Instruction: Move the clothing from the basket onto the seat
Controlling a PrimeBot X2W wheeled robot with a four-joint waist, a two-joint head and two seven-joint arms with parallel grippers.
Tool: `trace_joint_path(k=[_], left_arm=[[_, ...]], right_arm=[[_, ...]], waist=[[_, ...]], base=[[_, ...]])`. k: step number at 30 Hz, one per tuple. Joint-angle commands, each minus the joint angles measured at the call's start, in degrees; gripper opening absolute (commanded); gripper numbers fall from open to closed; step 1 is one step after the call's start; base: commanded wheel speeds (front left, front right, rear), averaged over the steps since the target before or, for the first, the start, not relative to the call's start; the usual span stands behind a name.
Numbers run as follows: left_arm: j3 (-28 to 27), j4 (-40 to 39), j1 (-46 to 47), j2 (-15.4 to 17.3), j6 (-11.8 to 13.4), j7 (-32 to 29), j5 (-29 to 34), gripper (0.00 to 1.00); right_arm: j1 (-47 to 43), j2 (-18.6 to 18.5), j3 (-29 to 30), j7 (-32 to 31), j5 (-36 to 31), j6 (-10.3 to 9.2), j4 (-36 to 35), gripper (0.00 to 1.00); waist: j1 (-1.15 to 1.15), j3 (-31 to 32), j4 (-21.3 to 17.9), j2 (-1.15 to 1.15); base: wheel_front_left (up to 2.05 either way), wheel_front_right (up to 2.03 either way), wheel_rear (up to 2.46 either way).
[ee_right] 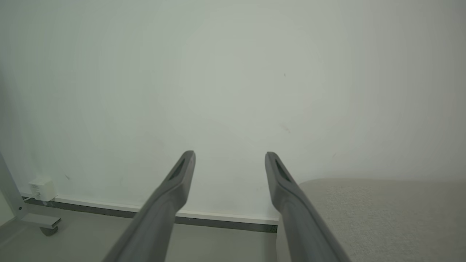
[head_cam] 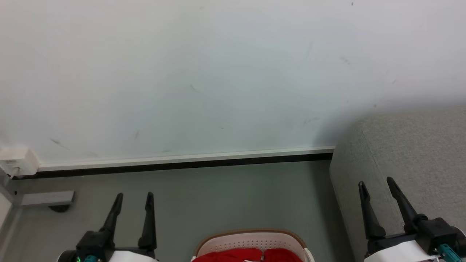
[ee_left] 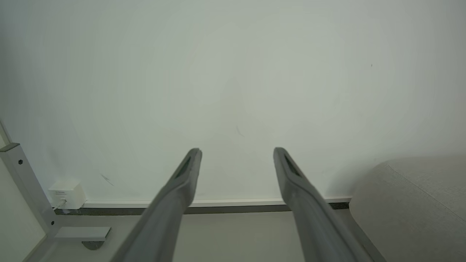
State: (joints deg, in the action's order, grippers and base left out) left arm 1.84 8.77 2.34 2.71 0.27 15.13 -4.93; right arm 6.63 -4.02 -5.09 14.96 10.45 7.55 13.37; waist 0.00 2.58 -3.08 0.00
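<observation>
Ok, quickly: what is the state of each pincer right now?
Left pincer: open, holding nothing.
Right pincer: open, holding nothing.

L gripper (head_cam: 134,194) sits near-left. Both long dark fingers (head_cam: 147,222) point toward the far side, roughly parallel w/ a slight lean right. Jaws spread wide, nothing btwn them. Black wrist block (head_cam: 95,242) behind, pale forearm (head_cam: 127,256) at the near edge.

R gripper (head_cam: 375,181) sits near-right, a bit farther out than L. Its fingers lean slightly left, jaws equally wide, also empty. Black wrist block, teal fitting (head_cam: 446,251) and white forearm cover behind it.

In each wrist view the finger pair rises as a V, tips well apart, w/ a slot near each tip. The two arms are well apart, not touching.
</observation>
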Motion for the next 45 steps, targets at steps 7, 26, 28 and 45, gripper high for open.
trace_joint_path(k=[7, 26, 28, 45], left_arm=[[1.48, 2.76, 2.45, 0.31, -1.02, 0.04, -5.61, 1.0], [14.82, 25.96, 21.72, 0.35, -7.36, -1.23, -11.12, 1.0], [16.64, 28.93, 24.83, 0.55, -7.62, -3.16, -11.59, 1.0], [35.06, 45.43, 40.17, 6.56, -7.74, -16.46, -23.89, 1.0]], right_arm=[[2.03, 0.21, 0.61, 0.17, 3.02, -0.12, -1.49, 1.0], [14.85, 0.62, 4.05, 0.16, 4.96, -0.12, -10.73, 1.0], [16.43, 0.7, 4.03, 0.16, 5.01, -0.12, -11.86, 1.0], [27.02, 1.16, 2.56, 0.16, 5.08, -0.12, -15.22, 1.0]], waist=[[0.0, -3.66, -3.52, 0.0], [0.0, -26.38, -12.63, 0.0], [0.0, -29.42, -13.49, 0.0], [0.0, -45.38, -21.03, 0.0]], base=[[0.0, 0.0, 0.0], [0.0, 0.0, 0.0], [0.0, 0.0, 0.0], [0.0, 0.0, 0.0]])
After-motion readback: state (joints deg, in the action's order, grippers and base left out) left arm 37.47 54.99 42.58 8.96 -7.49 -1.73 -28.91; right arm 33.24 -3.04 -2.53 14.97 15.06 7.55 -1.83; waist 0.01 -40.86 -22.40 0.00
